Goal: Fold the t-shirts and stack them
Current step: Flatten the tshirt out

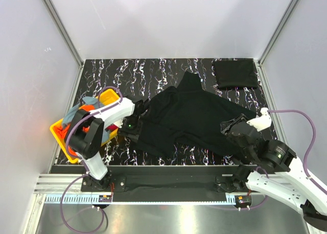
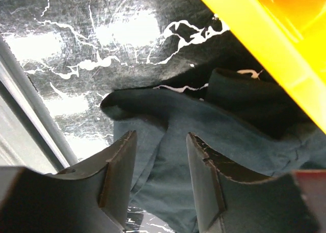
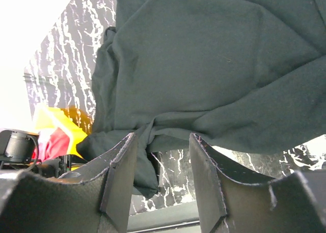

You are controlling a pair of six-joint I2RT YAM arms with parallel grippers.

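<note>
A dark t-shirt (image 1: pixel 194 119) lies crumpled and spread across the middle of the black marbled table (image 1: pixel 153 73). It also shows in the left wrist view (image 2: pixel 214 141) and the right wrist view (image 3: pixel 214 60). A folded dark t-shirt (image 1: pixel 235 73) lies at the back right corner. My left gripper (image 1: pixel 132 125) is open at the shirt's left edge, its jaws over the cloth (image 2: pixel 160 162). My right gripper (image 1: pixel 229 127) is open at the shirt's right edge, its jaws well above the cloth and bare table (image 3: pixel 162 164).
A yellow bin (image 1: pixel 84 124) holding red and grey clothes stands at the table's left edge, close beside the left gripper; its yellow wall shows in the left wrist view (image 2: pixel 265 45). White walls and metal frame posts enclose the table.
</note>
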